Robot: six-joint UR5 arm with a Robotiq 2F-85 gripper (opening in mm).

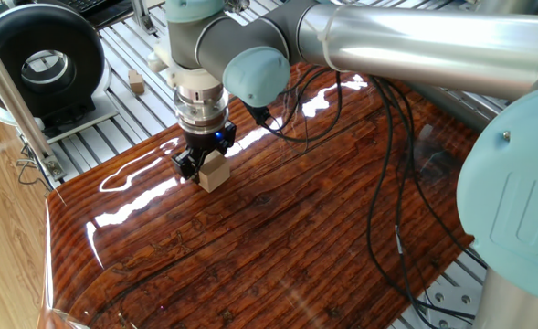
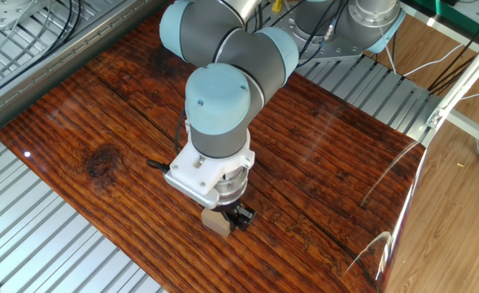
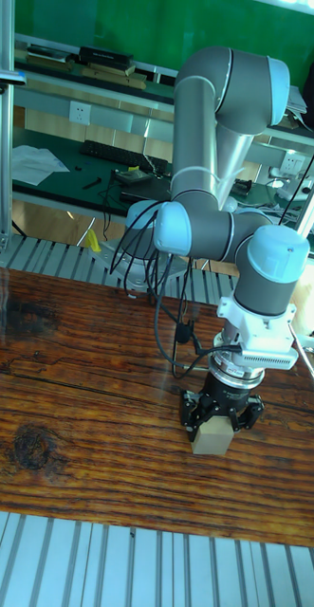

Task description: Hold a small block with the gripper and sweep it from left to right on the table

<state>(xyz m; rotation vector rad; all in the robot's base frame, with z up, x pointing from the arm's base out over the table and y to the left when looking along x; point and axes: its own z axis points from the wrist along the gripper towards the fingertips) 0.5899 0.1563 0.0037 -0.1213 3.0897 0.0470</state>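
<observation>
The small block (image 1: 214, 171), a pale beige wooden cube, rests on the glossy reddish-brown table (image 1: 278, 247) near its left end. My black gripper (image 1: 205, 164) points straight down and is shut on the block, its prongs on two opposite faces. In the other fixed view the block (image 2: 216, 222) sticks out below the wrist near the table's near edge, and the gripper (image 2: 229, 217) is partly hidden by the arm. The tall fixed view shows the block (image 3: 212, 437) between the fingers of the gripper (image 3: 218, 422), touching the table (image 3: 81, 446).
A tinier brownish block (image 1: 137, 83) lies on the aluminium slat frame (image 1: 113, 119) beyond the table. A black round device (image 1: 40, 57) and a metal post (image 1: 13, 100) stand at the left. Black cables (image 1: 383, 183) hang over the table's right part.
</observation>
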